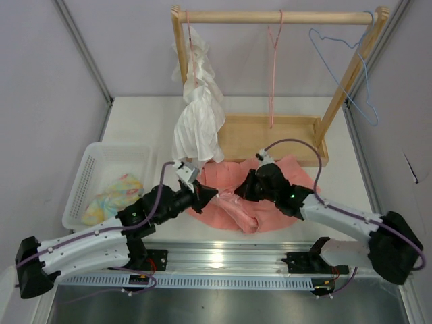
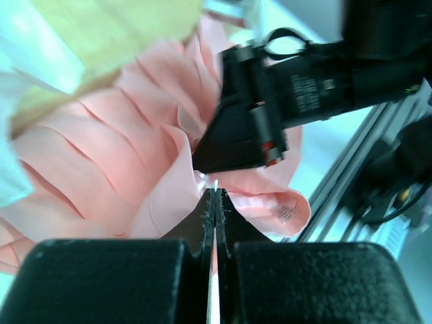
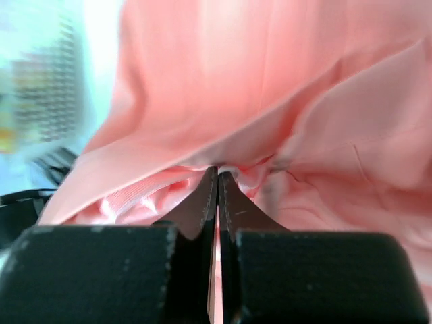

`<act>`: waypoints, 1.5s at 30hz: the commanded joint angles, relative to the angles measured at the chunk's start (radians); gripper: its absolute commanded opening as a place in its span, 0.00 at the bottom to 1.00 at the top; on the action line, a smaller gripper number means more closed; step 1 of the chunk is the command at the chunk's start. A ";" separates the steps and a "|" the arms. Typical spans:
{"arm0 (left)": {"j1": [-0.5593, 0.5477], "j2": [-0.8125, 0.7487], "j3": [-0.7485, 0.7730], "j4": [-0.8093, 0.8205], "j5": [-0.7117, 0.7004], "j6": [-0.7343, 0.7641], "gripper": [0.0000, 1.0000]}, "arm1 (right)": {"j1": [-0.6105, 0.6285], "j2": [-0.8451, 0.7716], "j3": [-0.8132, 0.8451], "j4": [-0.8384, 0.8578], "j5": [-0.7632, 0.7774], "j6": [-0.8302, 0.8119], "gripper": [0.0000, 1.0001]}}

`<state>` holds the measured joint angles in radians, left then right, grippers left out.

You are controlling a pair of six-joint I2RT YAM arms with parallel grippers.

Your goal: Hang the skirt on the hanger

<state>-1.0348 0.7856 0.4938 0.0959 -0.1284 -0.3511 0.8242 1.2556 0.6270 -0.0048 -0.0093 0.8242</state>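
The salmon-pink pleated skirt lies bunched on the table in front of the wooden rack. My left gripper is shut on a fold of its near-left edge; in the left wrist view the jaws pinch thin pink cloth of the skirt. My right gripper is shut on the skirt just beside it, fingertips buried in fabric. It also shows in the left wrist view as the black right gripper. The pink wire hanger hangs bare from the rod.
A wooden rack stands behind the skirt, its rod carrying a white ruffled garment at left and a light-blue hanger at right. A white basket at left holds a yellow-and-blue cloth.
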 commanded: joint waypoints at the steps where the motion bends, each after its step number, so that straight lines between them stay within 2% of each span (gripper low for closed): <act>1: 0.010 -0.107 0.044 -0.069 -0.088 -0.071 0.00 | -0.005 -0.203 0.114 -0.225 0.126 -0.039 0.00; 7: 0.012 -0.210 0.165 -0.223 -0.223 -0.103 0.00 | -0.008 -0.386 0.298 -0.495 0.268 -0.079 0.00; 9: 0.010 -0.233 0.216 -0.283 -0.295 -0.109 0.00 | -0.019 -0.418 0.410 -0.576 0.320 -0.102 0.00; 14: 0.010 -0.258 0.397 -0.340 -0.385 -0.114 0.00 | -0.039 -0.412 0.676 -0.672 0.387 -0.184 0.00; 17: 0.010 -0.249 0.497 -0.419 -0.495 -0.137 0.00 | -0.056 -0.374 0.830 -0.739 0.475 -0.247 0.00; 21: 0.010 -0.269 0.551 -0.484 -0.609 -0.158 0.00 | -0.135 -0.337 0.954 -0.794 0.508 -0.304 0.00; 24: 0.010 -0.281 0.568 -0.536 -0.677 -0.203 0.00 | -0.210 -0.325 0.985 -0.820 0.496 -0.329 0.00; 28: 0.010 -0.272 0.580 -0.620 -0.744 -0.241 0.00 | -0.357 -0.312 0.975 -0.839 0.390 -0.347 0.00; 32: 0.010 -0.272 0.549 -0.669 -0.758 -0.314 0.00 | -0.589 -0.317 0.863 -0.795 0.109 -0.335 0.00; 35: 0.016 -0.249 0.490 -0.680 -0.752 -0.383 0.00 | -0.680 -0.311 0.742 -0.719 -0.057 -0.312 0.00; 40: 0.051 -0.224 0.336 -0.676 -0.706 -0.547 0.00 | -0.727 -0.282 0.622 -0.641 -0.126 -0.292 0.00; 43: 0.078 -0.223 0.221 -0.630 -0.630 -0.613 0.00 | -0.731 -0.288 0.550 -0.607 -0.153 -0.290 0.00; 45: 0.078 -0.227 0.128 -0.529 -0.567 -0.606 0.00 | -0.728 -0.300 0.513 -0.600 -0.175 -0.281 0.00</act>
<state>-0.9688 0.5598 0.7155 -0.5438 -0.7815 -0.8745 0.0990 0.9916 1.1580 -0.7158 -0.1017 0.5304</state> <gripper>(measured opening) 0.005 0.009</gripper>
